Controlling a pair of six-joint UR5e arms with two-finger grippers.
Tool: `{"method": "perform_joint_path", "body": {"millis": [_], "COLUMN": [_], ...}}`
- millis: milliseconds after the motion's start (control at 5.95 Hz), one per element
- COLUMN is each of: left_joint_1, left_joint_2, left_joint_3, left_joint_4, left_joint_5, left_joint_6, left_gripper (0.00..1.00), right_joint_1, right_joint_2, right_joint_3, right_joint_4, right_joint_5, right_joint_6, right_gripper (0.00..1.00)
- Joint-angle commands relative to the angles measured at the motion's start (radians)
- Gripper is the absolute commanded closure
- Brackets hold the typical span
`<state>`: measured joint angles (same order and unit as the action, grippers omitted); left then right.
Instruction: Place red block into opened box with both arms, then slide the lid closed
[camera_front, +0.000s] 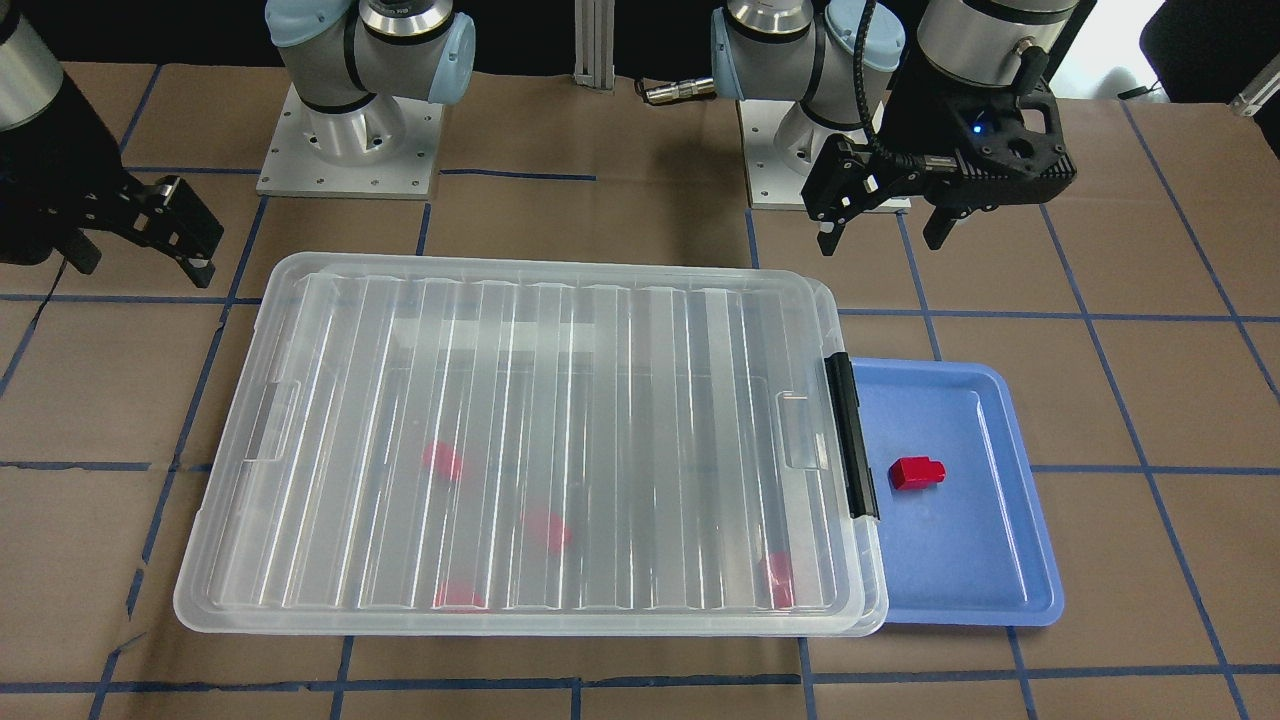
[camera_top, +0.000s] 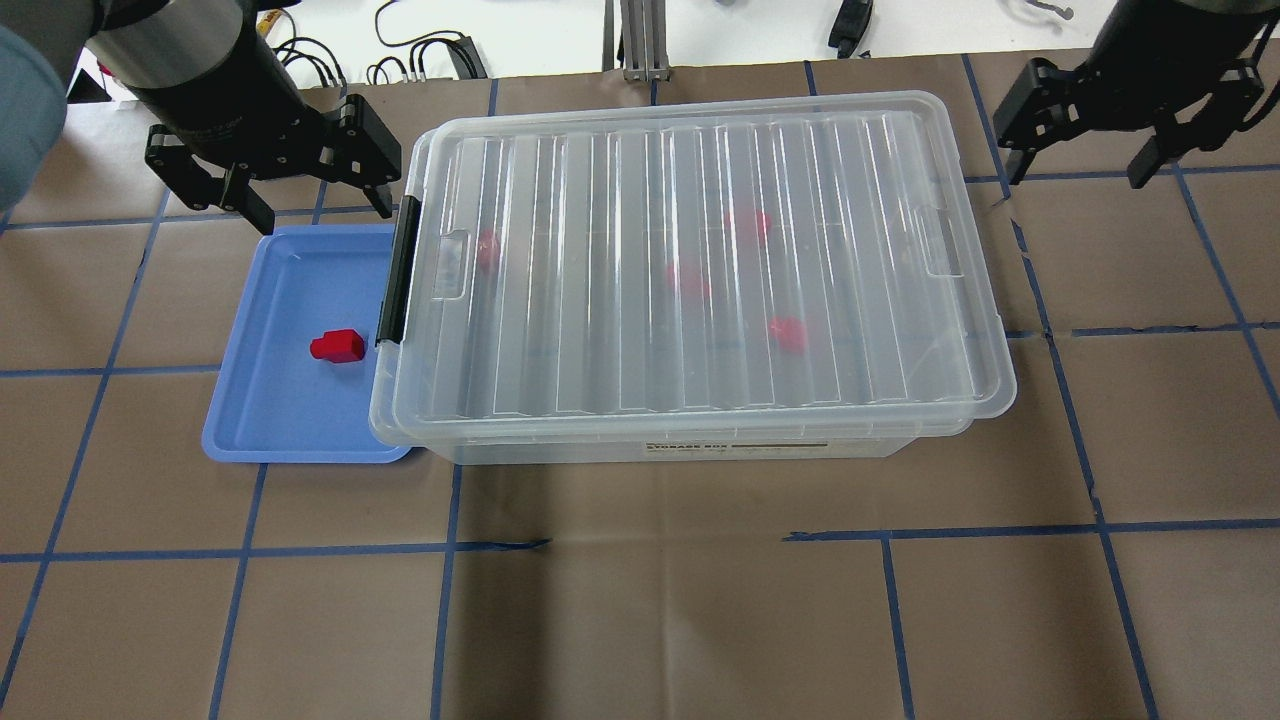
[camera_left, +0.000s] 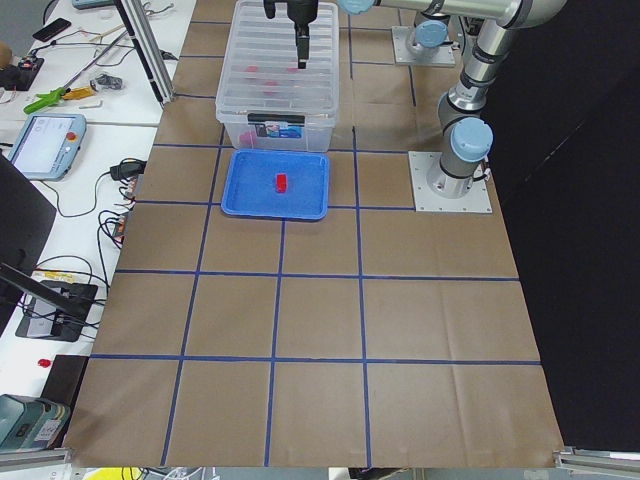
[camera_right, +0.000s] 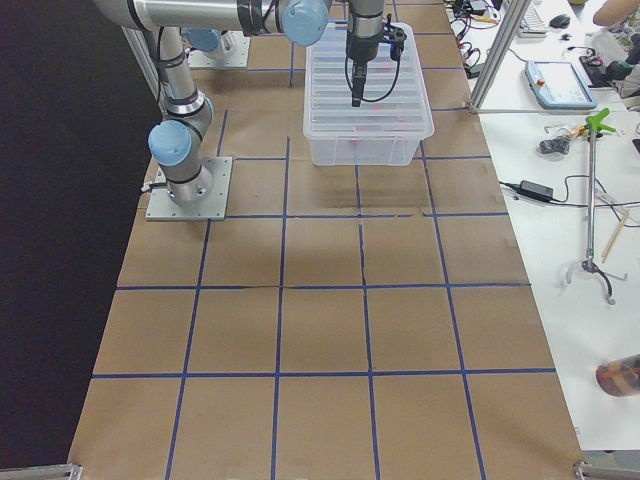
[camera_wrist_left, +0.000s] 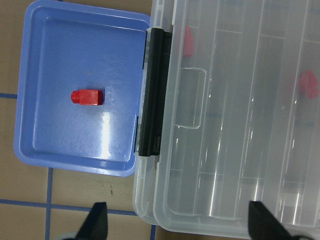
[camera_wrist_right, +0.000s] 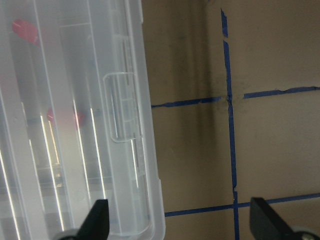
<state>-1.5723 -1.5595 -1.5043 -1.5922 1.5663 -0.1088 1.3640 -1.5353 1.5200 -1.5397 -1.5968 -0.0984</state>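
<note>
Left hand (camera_top: 323, 213) hovers over the far edge of the blue tray (camera_top: 290, 415), fingers spread wide, nothing in them; below it the red block (camera_top: 337, 346) lies alone on the tray floor, on its side, just beside the black latch bar (camera_top: 398, 270) but not touching it; next along, the box (camera_top: 700, 448) sits on the table (camera_top: 640, 620) with the lid (camera_top: 620, 300) lying over nearly all of it, only slightly askew; through the ribbed plastic four blurred red blocks (camera_top: 787, 332) show, scattered and well apart; out past the far short end the right hand (camera_top: 1075, 172) hangs above bare table, fingers equally wide, holding nothing; by my reading no pick has begun, and with the lid covering the box there is no way in yet; so the next move calls for a gap, one hand sliding the lid along, while the left drops onto the block, straddling its narrow sides; the slick plastic may slip
</note>
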Motion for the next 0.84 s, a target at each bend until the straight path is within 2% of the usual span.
{"method": "perform_joint_path", "body": {"millis": [0,336,672], "left_joint_1": [0.0,0.0,0.0], "left_joint_2": [0.001,0.001,0.001], "left_joint_3": [-0.001,0.001,-0.001], "left_joint_4": [0.0,0.0,0.0], "left_joint_5": [0.001,0.0,0.0], "left_joint_6": [-0.002,-0.002,-0.002], "left_gripper": [0.02,0.02,0.02], "right_joint_1": [-0.033,-0.025,-0.02], "right_joint_2": [-0.002,-0.002,0.038], "right_joint_3": [0.133,0.239,0.249], "right_joint_4": [-0.105,-0.222,-0.252], "right_joint_5": [0.0,0.003,0.003], "right_joint_6": [-0.024,-0.029,-0.037], "right_gripper": [0.0,0.0,0.0]}}
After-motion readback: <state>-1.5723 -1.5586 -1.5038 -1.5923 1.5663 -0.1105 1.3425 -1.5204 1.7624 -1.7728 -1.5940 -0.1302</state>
